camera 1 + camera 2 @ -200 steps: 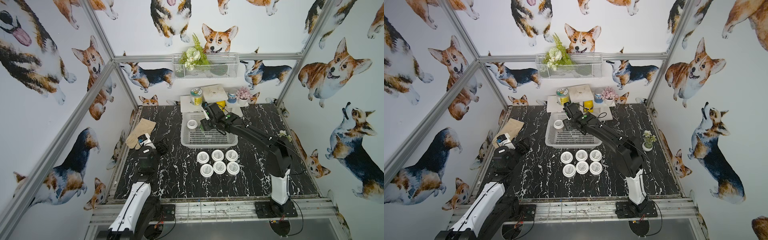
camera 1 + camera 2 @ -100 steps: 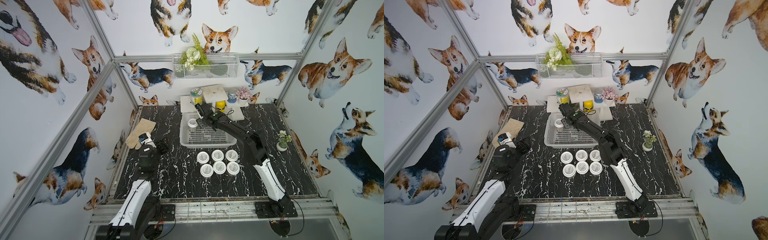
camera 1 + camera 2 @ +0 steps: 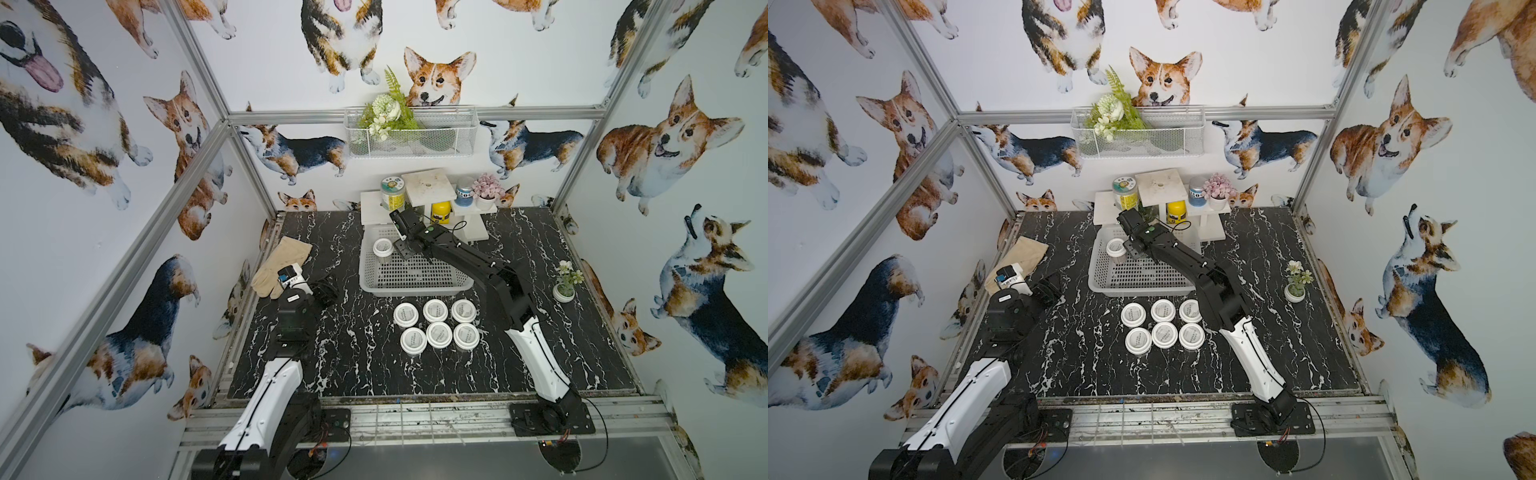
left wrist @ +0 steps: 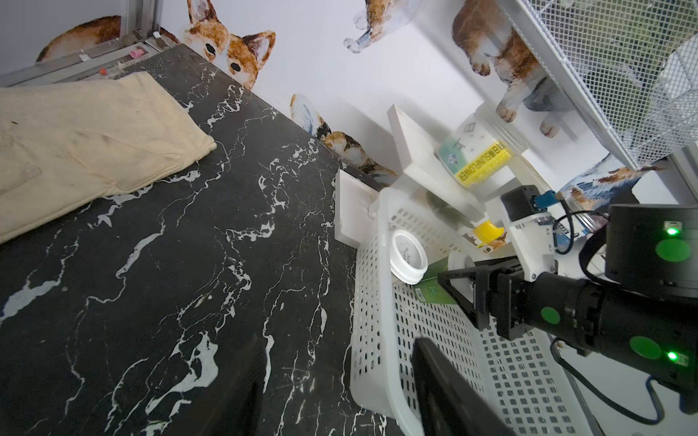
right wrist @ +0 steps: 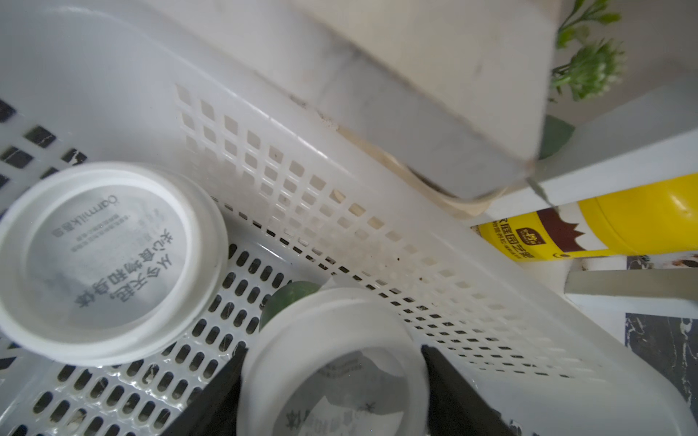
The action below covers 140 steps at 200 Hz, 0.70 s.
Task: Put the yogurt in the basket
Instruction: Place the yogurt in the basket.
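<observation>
Your right gripper [image 5: 332,351] brackets a white-lidded round yogurt cup [image 5: 332,381] inside the white lattice plastic basket [image 5: 340,196], grip unclear; another cup [image 5: 109,260] sits placed, six cups [image 3: 435,310] wait outside

Top views overlook whole table [image 3: 357,365]; wrist cams share basket [image 4: 364,321], right one v. close.

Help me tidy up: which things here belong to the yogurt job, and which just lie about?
Job: six yogurt cups on the table, two cups in the plastic basket, right pincer.
Lying about: glove, jar, yellow bottle, wire basket, potted plant.
</observation>
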Available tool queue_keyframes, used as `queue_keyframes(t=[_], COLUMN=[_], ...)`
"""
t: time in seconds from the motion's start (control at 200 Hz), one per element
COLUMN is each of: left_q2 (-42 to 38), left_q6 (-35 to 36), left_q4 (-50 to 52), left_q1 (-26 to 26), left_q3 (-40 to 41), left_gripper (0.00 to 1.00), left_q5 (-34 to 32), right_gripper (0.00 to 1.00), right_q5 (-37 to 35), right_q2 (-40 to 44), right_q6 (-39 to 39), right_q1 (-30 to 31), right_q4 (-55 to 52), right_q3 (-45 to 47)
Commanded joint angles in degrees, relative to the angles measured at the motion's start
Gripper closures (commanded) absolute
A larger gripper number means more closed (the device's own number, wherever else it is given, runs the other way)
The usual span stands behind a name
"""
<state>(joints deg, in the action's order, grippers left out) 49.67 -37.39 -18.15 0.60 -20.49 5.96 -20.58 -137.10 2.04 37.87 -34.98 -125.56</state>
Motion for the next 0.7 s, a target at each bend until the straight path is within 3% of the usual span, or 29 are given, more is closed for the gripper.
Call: queue_keyframes(t=[0.0,0.2,0.49,0.696], left_q2=[-0.37,-0.27,-0.45,-0.89], left_q6=[0.71,0.75,0.74,0.73], left_q4=[-1.89,-1.91,-1.86,-1.78], left_q1=[0.01,0.01,0.01,0.01], left_q3=[0.01,0.01,0.1,0.23], left_gripper=[0.33,0.33,0.33,0.33], left_q5=[-0.09,-0.11,-0.22,-0.42], right_gripper=[0.28,0.24,0.08,0.05], right_q5=[-1.04,-0.79,-0.42,0.97], right_q2=[-0.53,-0.11,0.29,3.77], right_q6=[0.51,0.16,-0.09,-1.28], right_q1=[0.61,0.8,0.83,0.8], right_q4=[0.35,0.7,0.53,1.42], right_q3=[0.05,0.14,0.22,2.59])
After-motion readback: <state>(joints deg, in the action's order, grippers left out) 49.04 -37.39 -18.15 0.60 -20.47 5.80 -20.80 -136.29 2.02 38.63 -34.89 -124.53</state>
